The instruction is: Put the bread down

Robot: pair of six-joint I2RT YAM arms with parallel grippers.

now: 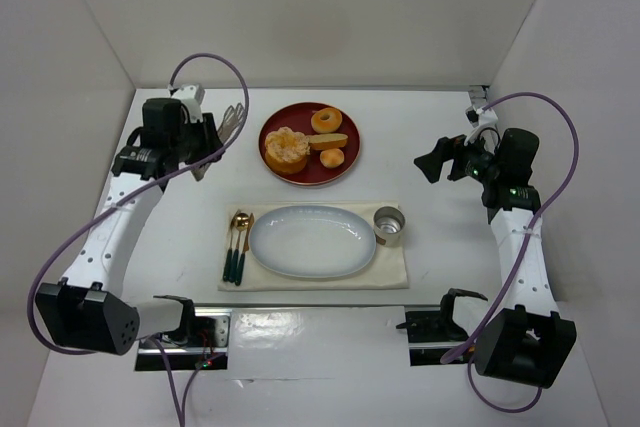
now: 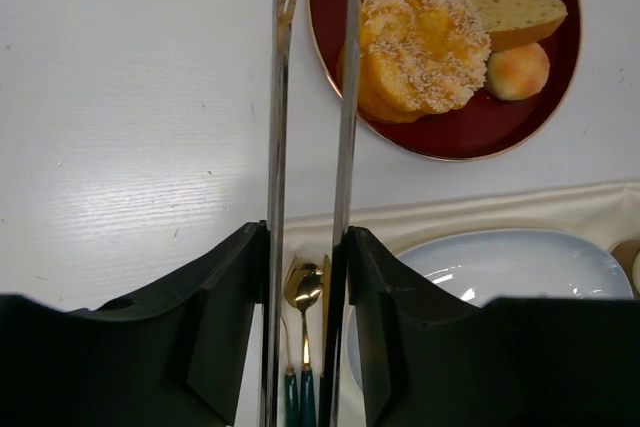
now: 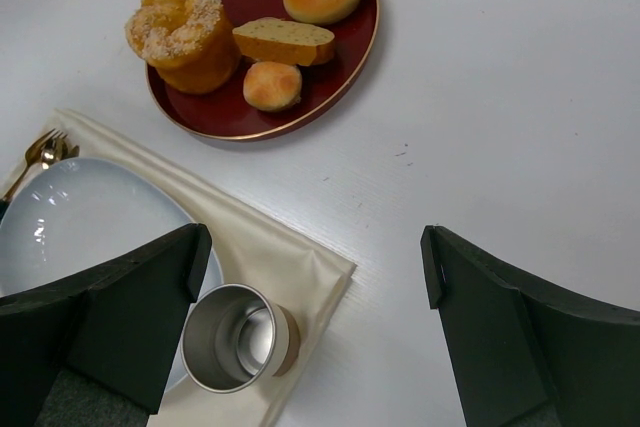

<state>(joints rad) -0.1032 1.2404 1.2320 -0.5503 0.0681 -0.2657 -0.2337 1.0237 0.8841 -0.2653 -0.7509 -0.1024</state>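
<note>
The bread [image 1: 286, 150] is a large golden bun with a lumpy, crumbly pale top, sitting at the left of a round red plate [image 1: 347, 160]. It also shows in the left wrist view [image 2: 420, 42] and the right wrist view [image 3: 185, 32]. My left gripper [image 1: 210, 141] [image 2: 307, 247] is shut on metal tongs [image 2: 280, 97], whose two arms stay apart. One arm reaches over the red plate's left rim beside the bread; the other is over the bare table. My right gripper [image 1: 432, 162] [image 3: 310, 257] is open and empty, right of the plate.
The red plate also holds a ring doughnut [image 1: 326, 120], a bread slice [image 1: 328, 140] and a small round bun [image 1: 331, 158]. A pale oval plate [image 1: 270, 252], a metal cup [image 1: 389, 225] and a gold spoon and fork [image 1: 238, 242] lie on a cream napkin [image 1: 395, 272].
</note>
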